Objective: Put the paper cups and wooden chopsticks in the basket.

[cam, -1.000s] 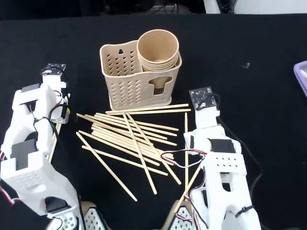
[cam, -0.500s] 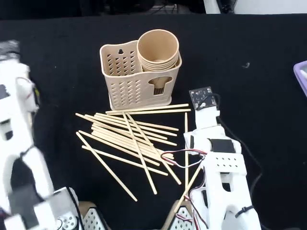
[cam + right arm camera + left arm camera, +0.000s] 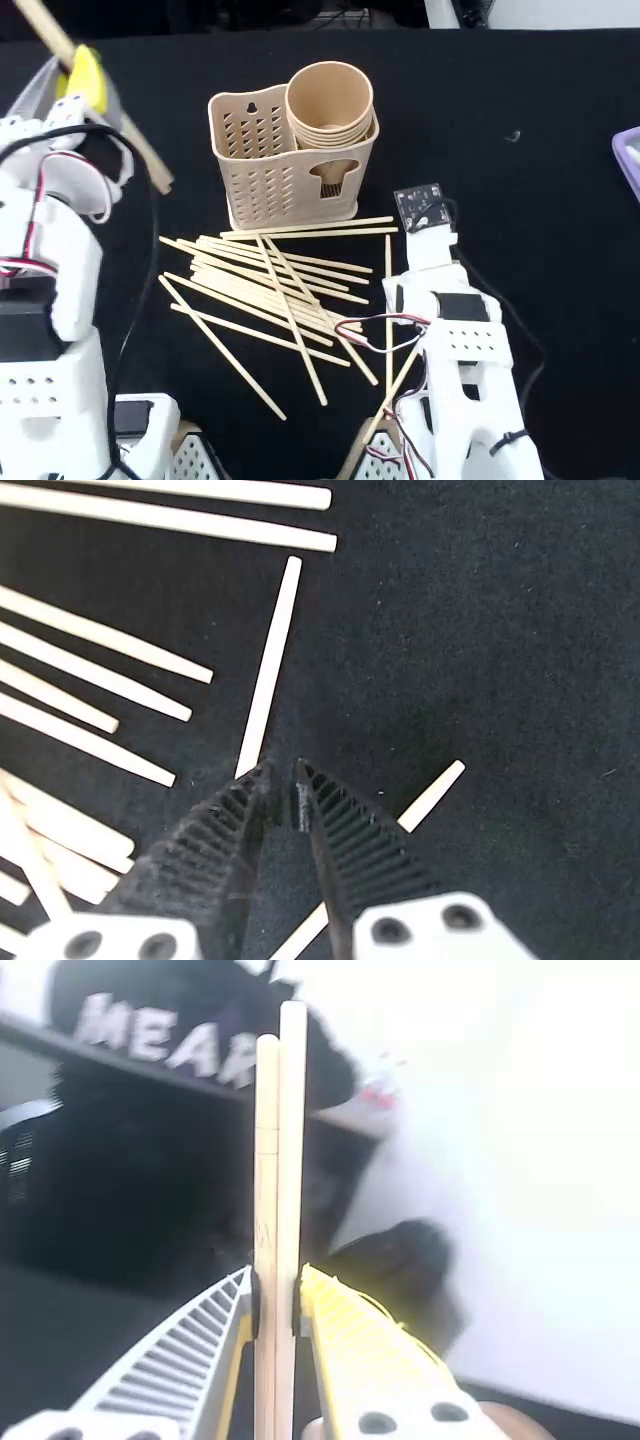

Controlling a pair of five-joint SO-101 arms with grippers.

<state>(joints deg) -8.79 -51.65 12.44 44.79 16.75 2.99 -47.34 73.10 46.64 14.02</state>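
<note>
Chopsticks (image 3: 278, 1140), a pale wooden pair, sit clamped in the left end effector (image 3: 277, 1285), held high, likely to clear the beige slotted plastic basket (image 3: 250, 190). Right end effector (image 3: 282, 780) hangs closed and empty above the black table (image 3: 520, 200)
</note>
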